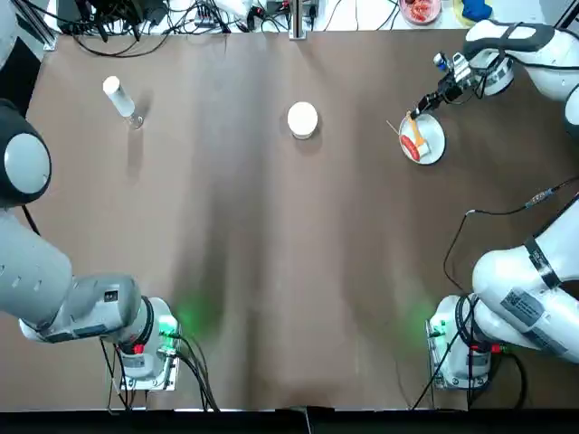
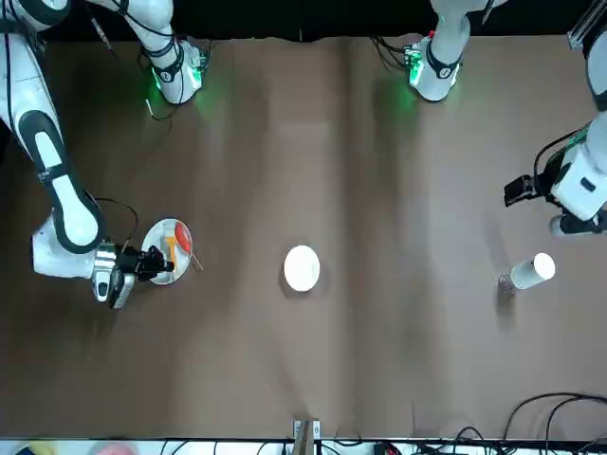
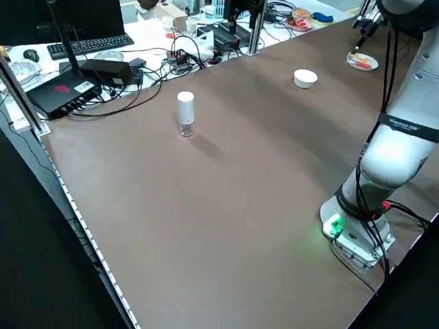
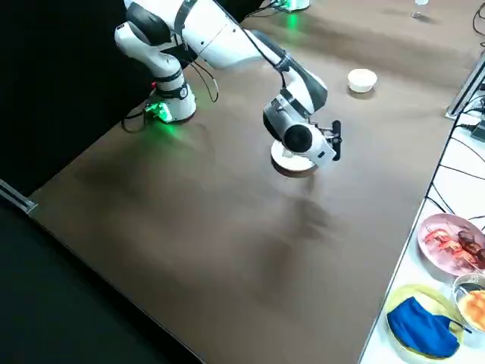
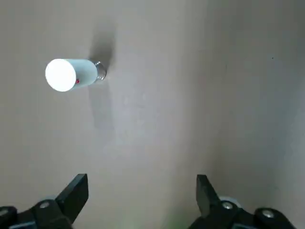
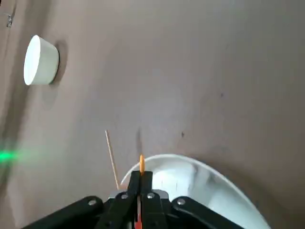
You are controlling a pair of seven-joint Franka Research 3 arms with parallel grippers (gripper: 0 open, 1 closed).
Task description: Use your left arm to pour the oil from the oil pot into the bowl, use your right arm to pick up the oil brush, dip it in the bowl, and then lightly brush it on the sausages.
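Note:
My right gripper [image 6: 141, 183] is shut on the oil brush [image 6: 141, 163], whose yellow-orange handle pokes out between the fingers. The brush [image 1: 414, 126] lies over the white plate [image 1: 435, 136], beside the red sausage [image 1: 412, 148] on its thin skewer [image 6: 112, 160]. At the middle back of the table stands the white bowl [image 1: 302, 118], apart from both arms. The oil pot [image 1: 118, 97], with its white cap, stands upright at the far left. My left gripper [image 5: 140, 191] hangs open above bare table, short of the oil pot [image 5: 71, 74] and holding nothing.
Cables and gear crowd the table's far edge [image 1: 136, 18]. Dishes of food and a blue cloth [image 4: 420, 326] sit on a bench beyond the far edge, toward the right. Both arm bases [image 1: 149, 348] stand at the near corners, with wide brown tabletop between them.

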